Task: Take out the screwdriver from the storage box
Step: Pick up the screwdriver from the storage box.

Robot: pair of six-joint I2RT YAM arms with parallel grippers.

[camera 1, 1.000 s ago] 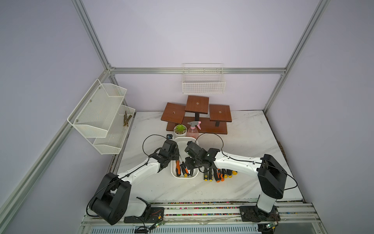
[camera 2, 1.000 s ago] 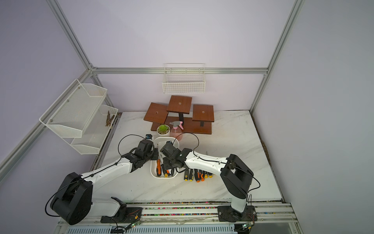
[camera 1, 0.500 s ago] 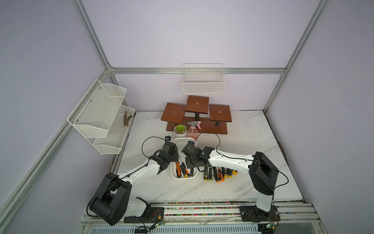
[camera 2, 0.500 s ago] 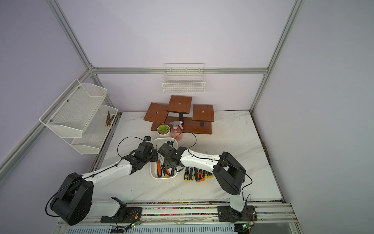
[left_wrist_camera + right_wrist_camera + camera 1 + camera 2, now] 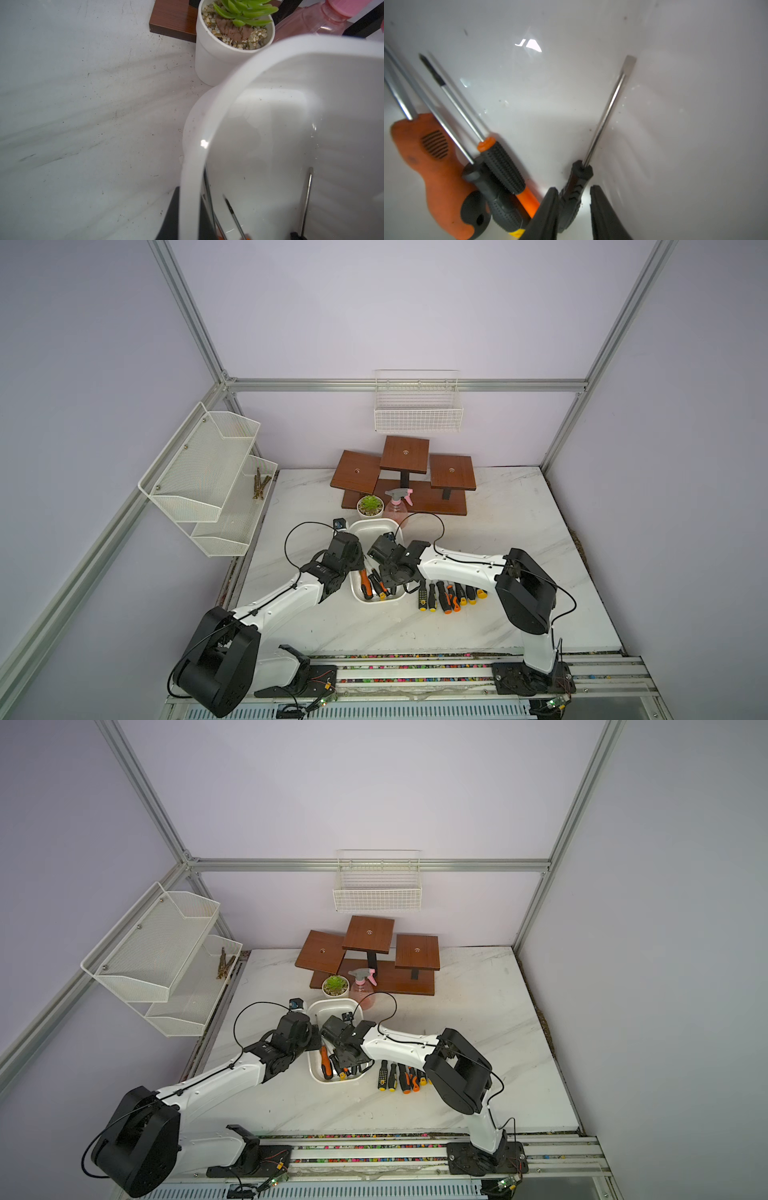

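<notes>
The white storage box (image 5: 372, 522) (image 5: 335, 1003) lies in the middle of the table. My left gripper (image 5: 354, 568) (image 5: 189, 192) is shut on its left rim (image 5: 207, 124), one black finger outside and one inside. My right gripper (image 5: 392, 586) (image 5: 573, 187) reaches down into the box. Its open jaws stand either side of the black handle of a flat-blade screwdriver (image 5: 580, 172); one finger touches the handle and a gap shows at the other. Beside it lie an orange-handled screwdriver (image 5: 436, 162) and two black ones, one with orange bands (image 5: 502, 164) and one with a yellow end.
Several screwdrivers (image 5: 449, 597) (image 5: 401, 1079) lie in a row on the table right of the box. Behind the box stand a potted succulent (image 5: 370, 506), a pink spray bottle (image 5: 397, 506) and a wooden tiered stand (image 5: 405, 472). Wire baskets (image 5: 417, 406) (image 5: 216, 472) hang on the walls.
My right arm has folded in, its elbow swinging left toward the box, with the gripper staying down inside the box. The left arm has moved a little.
</notes>
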